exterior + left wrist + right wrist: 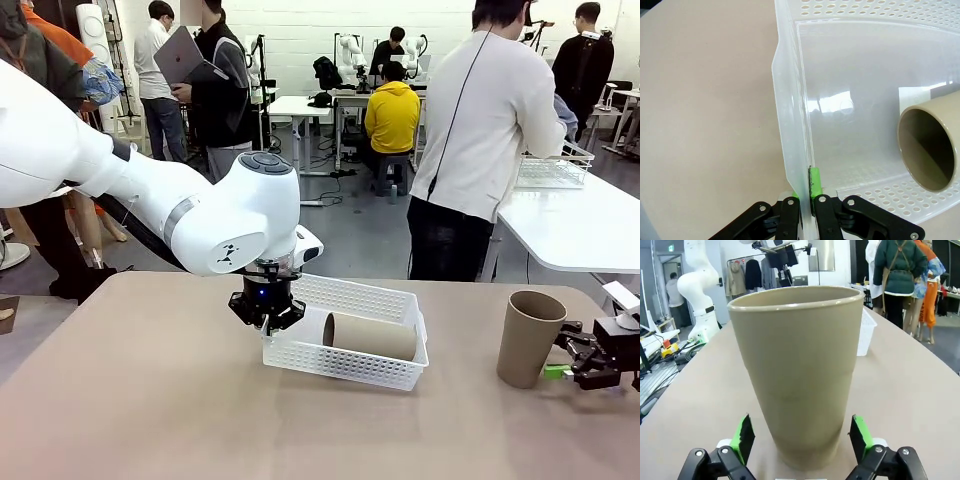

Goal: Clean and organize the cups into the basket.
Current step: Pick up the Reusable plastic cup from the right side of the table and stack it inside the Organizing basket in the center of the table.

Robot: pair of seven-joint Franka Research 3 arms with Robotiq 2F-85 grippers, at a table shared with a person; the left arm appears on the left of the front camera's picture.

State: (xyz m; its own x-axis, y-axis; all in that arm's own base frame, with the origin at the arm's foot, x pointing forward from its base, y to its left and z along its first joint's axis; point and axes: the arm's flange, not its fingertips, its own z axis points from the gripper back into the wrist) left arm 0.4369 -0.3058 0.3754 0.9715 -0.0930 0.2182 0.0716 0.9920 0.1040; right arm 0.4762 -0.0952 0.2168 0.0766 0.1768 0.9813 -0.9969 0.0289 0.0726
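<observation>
Left jaws pinched narrow on the left-end wall of the shallow white perforated plastic basket [345,368], mid-bench. Kraft-brown tapered paper cup [370,336] lies sideways inside. Second kraft-brown cup [530,338] stands upright far right; right jaws wide, just short of its base, apparently not touching. Matte tan bench [150,400], busy lab behind.

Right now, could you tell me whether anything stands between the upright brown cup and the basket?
Nothing visible does: bare table separates the upright brown cup from the white perforated basket, where a second brown cup already lies.
</observation>
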